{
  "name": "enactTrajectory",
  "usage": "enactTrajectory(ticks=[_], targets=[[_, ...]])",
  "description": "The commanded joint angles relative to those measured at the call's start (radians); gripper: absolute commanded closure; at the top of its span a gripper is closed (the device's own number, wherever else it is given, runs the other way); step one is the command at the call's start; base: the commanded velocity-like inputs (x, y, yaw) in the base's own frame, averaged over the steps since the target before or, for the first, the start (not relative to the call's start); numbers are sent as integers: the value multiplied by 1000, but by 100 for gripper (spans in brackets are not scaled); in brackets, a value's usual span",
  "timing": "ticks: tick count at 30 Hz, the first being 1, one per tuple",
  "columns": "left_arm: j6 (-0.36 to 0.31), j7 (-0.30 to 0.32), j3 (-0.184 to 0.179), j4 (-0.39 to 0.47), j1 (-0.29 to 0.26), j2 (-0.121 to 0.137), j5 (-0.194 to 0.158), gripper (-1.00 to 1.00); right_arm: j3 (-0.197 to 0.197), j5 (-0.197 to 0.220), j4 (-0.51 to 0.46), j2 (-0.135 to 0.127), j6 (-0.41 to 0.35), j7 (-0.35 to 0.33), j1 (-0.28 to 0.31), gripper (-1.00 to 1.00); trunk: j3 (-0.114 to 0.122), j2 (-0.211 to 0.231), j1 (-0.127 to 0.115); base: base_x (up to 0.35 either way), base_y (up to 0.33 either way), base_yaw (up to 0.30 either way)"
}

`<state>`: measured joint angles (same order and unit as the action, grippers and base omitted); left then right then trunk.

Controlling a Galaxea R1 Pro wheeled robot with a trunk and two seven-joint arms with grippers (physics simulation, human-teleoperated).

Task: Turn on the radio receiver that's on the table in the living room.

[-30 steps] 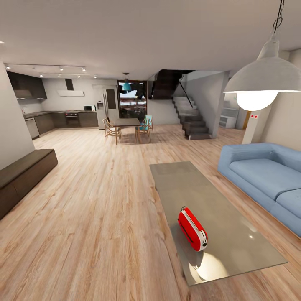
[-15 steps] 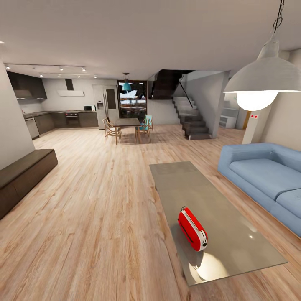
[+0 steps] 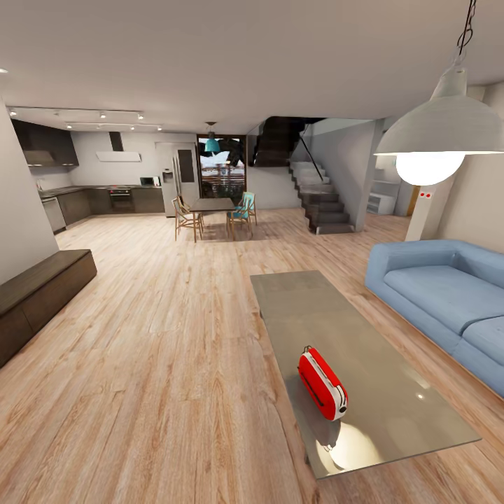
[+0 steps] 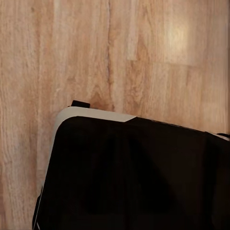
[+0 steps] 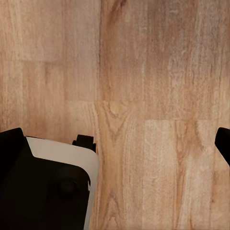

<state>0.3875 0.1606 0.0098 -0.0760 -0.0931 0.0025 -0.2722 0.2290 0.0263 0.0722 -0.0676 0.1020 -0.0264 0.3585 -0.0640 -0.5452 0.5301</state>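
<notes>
The radio receiver (image 3: pixel 322 384), a slim red box with white trim, stands on edge on the near half of the long grey coffee table (image 3: pixel 308 308), its glossy top catching a bright pool of light just beside the radio; the table runs lengthwise across the light wood plank floor (image 3: pixel 140 364) of the living room, with a blue sofa (image 3: pixel 448 294) along its right side and a white dome pendant lamp (image 3: pixel 441 133) hanging lit above; a low dark bench (image 3: pixel 38 294) lines the left wall, while a dining table with wooden chairs (image 3: pixel 210 210), a dark-cabinet kitchen (image 3: pixel 91 199) and a staircase (image 3: pixel 322 199) sit well beyond; both wrist views look straight down on floor planks past the robot's dark, white-edged base (image 4: pixel 134 172), seen also at the right wrist (image 5: pixel 48 187); whether either gripper's fingers are open or closed cannot be told from these pictures
</notes>
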Motion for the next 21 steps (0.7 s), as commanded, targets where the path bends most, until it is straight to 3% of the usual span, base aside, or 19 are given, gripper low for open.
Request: enactTrajectory(ticks=[1,21], targets=[[5,9,1,-5,-2,-4,-10,100,4,3,4,0,8,-3,2,-100,-2,-2,0,0,0,0],[5,8,1,-5,-2,-12,-10,100,4,3,4,0,8,-3,2,-100,-2,-2,0,0,0,0]])
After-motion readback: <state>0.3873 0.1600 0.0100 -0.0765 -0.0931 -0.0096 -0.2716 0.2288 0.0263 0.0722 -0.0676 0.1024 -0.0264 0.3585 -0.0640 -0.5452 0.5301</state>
